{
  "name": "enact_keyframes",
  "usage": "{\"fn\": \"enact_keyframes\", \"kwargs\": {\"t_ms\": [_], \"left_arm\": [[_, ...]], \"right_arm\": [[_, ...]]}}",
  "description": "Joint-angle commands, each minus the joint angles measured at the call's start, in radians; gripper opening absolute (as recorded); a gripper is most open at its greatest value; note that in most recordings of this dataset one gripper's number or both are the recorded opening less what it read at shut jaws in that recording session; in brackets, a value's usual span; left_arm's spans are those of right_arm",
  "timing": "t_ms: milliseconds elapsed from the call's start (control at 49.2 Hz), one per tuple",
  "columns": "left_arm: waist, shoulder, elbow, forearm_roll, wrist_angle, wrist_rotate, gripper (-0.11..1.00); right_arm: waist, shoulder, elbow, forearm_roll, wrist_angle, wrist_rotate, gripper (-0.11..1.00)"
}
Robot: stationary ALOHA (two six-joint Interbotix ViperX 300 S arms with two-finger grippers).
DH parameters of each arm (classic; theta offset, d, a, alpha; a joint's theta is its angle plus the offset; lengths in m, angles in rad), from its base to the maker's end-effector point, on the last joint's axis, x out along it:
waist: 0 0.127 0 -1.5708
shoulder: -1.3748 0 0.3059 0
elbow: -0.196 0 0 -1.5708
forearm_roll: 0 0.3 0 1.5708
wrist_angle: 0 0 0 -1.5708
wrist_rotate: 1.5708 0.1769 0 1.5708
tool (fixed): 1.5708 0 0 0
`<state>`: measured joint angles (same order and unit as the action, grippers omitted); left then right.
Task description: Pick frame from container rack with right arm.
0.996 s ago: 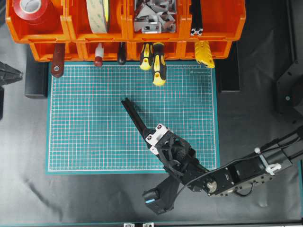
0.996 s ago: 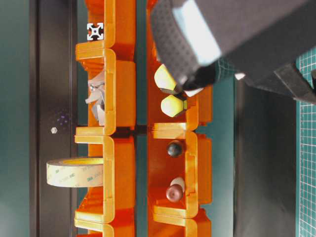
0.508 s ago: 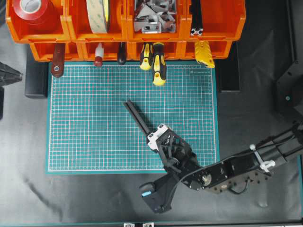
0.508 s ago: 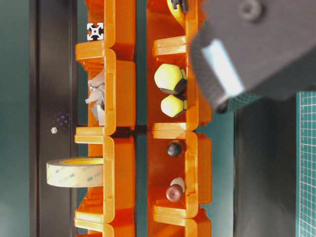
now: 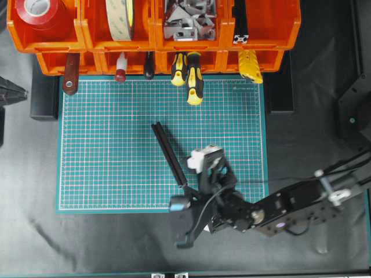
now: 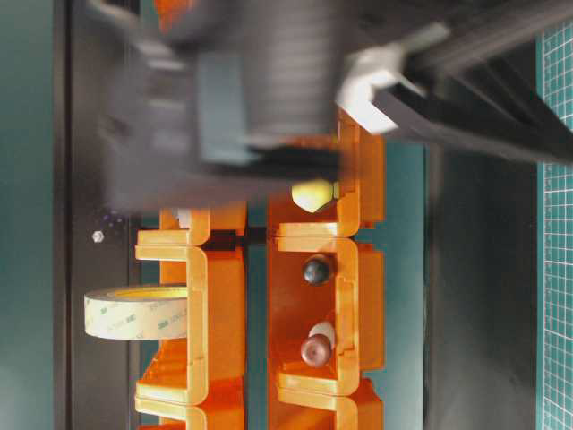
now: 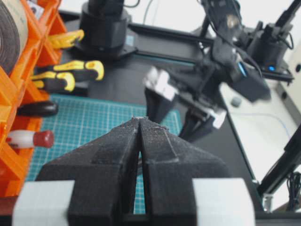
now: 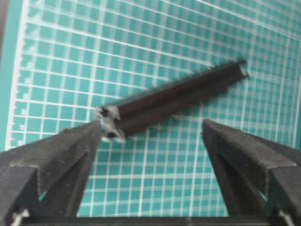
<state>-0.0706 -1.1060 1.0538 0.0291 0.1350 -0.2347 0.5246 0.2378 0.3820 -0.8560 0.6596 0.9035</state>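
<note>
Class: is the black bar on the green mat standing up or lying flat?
Lying flat. The black bar rests lengthwise on the green mat, free between the right hand's spread fingers.

Left and upper middle of the mat [image 5: 104,145] lie open. The frame [image 5: 169,154] crosses its centre; screwdrivers [image 5: 194,81] overhang its top edge.

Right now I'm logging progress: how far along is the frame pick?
Done: one frame is out of the container rack and lies flat on the green mat. In hand: nothing; the right claw is open beside it. Left: apparently only pulling the arm away.
</note>
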Motion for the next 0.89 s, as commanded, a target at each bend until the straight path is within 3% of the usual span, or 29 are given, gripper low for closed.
{"fn": "enact_keyframes", "kwargs": {"t_ms": [0,183,569,874], "left_arm": [[-0.002,0.006,-0.035,0.003,-0.002,0.002,0.0],[-0.002,0.0,-0.037,0.003,0.008,0.003,0.0],[0.0,-0.025,-0.046,0.005,0.038,0.012,0.0],[0.025,-0.037,-0.049,0.005,0.075,0.009,0.0]], "right_arm": [[-0.003,-0.081,0.023,-0.002,-0.008,0.069,0.83],[-0.003,-0.147,0.103,-0.005,-0.035,0.176,0.83],[-0.003,-0.342,0.239,-0.009,-0.081,0.296,0.83],[-0.005,-0.525,0.333,-0.011,-0.081,0.322,0.83]]}}
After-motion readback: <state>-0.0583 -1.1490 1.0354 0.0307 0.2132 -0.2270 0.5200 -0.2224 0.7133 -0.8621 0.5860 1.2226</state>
